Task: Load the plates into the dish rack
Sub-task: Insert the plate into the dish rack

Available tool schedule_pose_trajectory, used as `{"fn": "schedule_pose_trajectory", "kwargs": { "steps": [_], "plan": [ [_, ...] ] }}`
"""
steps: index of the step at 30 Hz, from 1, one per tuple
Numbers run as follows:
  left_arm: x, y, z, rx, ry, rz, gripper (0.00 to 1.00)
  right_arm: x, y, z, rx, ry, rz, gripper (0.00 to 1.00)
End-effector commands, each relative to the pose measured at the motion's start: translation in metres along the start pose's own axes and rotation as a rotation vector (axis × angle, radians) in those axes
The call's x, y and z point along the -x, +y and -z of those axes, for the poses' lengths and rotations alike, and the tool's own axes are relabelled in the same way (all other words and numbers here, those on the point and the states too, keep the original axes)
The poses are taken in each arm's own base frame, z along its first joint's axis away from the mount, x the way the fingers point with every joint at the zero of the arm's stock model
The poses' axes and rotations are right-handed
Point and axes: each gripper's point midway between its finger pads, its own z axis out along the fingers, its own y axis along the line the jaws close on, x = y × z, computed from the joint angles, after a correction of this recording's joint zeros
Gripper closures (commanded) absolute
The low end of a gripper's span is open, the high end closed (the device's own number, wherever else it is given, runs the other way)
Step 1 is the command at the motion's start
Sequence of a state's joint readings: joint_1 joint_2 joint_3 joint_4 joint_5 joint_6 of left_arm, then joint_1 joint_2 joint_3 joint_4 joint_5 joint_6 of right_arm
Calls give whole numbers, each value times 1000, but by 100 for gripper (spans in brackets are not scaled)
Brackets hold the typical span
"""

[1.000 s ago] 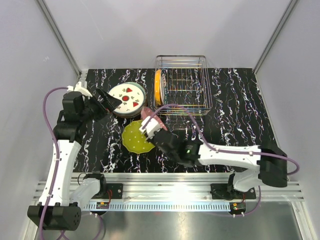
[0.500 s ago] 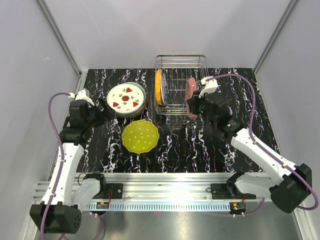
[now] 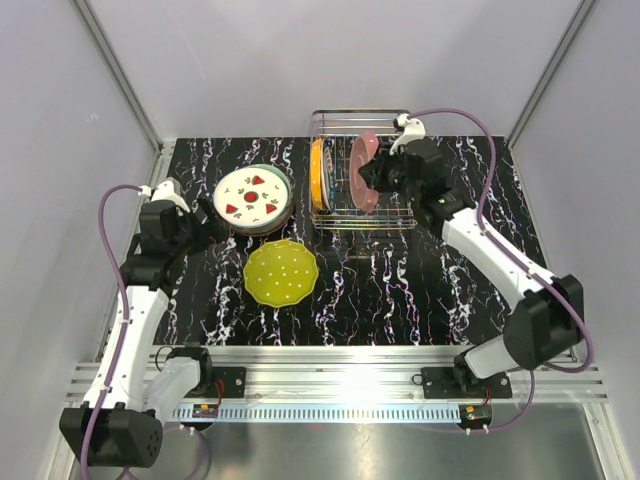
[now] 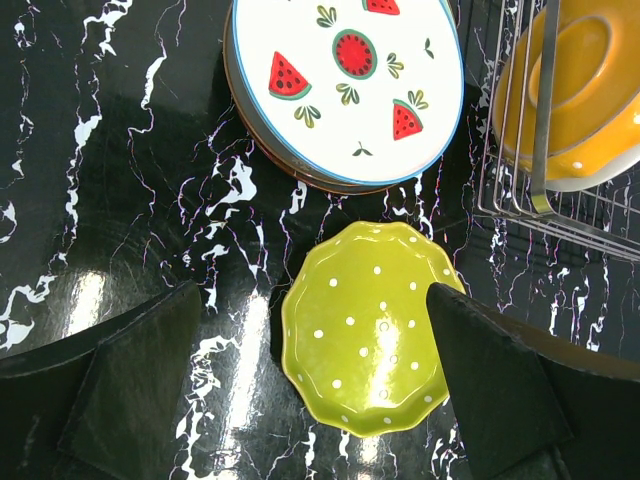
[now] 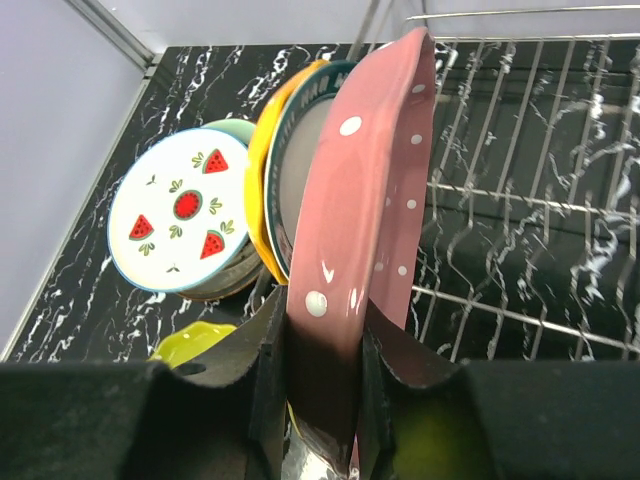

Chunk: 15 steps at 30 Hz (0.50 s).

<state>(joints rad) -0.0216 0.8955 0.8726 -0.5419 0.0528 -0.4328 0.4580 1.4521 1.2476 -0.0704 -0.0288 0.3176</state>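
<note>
Pink plate: A round pink plate with white dots [image 5: 365, 200] stands on edge at the upper centre of the overhead view, over the left half of the rack, just right of the plates already slotted. I cannot tell whether it is seated yet.
Right claw: My right claw [image 5: 322, 360] pinches the plate's rim, keeping it upright so that it can slip between the dividers.
Rack: The shiny wire dish rack [image 3: 414, 190] holds an orange plate [image 5: 262, 190] and a dark-rimmed plate [image 5: 298, 165] on edge at its left end. The right-hand slots are free.
Stack: A white plate with watermelon slices [image 3: 252, 196] tops a stack left of the rack.
Green plate: A yellow-green scalloped plate with white dots [image 4: 370, 340] lies flat alone on the black marbled tabletop [image 3: 450, 280], just below the stack.
Left claw: My left claw [image 4: 312, 300] is spread wide and empty, and points toward the green plate. I judge that it is placed for the next pick.
</note>
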Motion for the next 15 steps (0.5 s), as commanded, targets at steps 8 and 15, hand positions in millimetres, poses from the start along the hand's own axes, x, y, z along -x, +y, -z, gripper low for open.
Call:
{"fn": "schedule_pose_trajectory", "kwargs": {
  "steps": [8, 15],
  "plan": [
    [9, -2, 2, -15, -49, -17, 1, 92, 49, -38, 173, -239, -15, 100],
    [9, -2, 3, -17, -46, -18, 1, 86, 47, -58, 170, -227, -42, 100]
  ]
}}
